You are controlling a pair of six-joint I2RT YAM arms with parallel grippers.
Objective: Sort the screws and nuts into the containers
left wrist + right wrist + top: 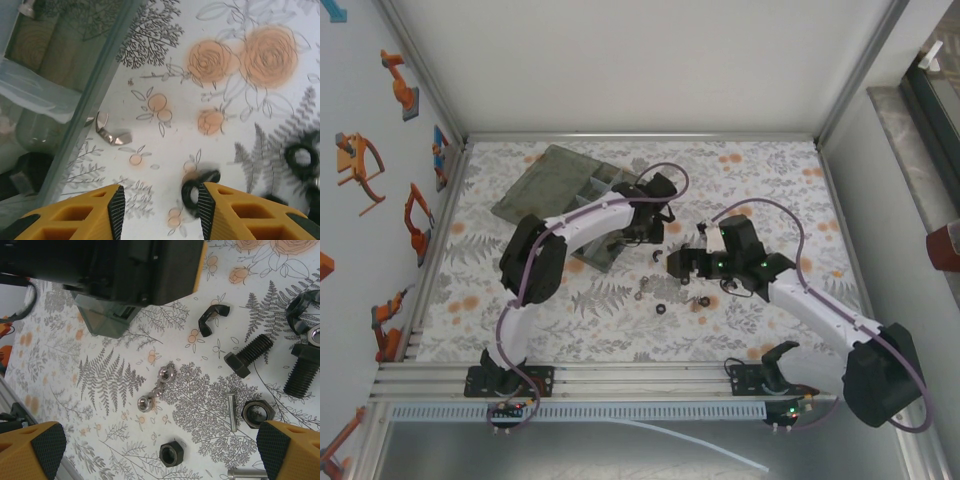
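Left wrist view: left tool [161, 202] released, black nut [192, 192] lying loose below its jaws, near the organiser box [95, 100]. Right tool [162, 445] gaping above scattered bolts [248, 356].

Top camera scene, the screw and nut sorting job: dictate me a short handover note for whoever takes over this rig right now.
Left gripper: open, low over the table beside the organiser box. A black wing nut lies on the table below, near one finger, not clamped.
Right gripper: wide open, empty, above the loose pieces.
On the table: two black bolts, black hex nuts, silver nuts, two silver screws, and a silver wing nut by the box wall.
Done: cannot tell; the box contents are blurred.
Left: all these loose pieces need sorting into the box.
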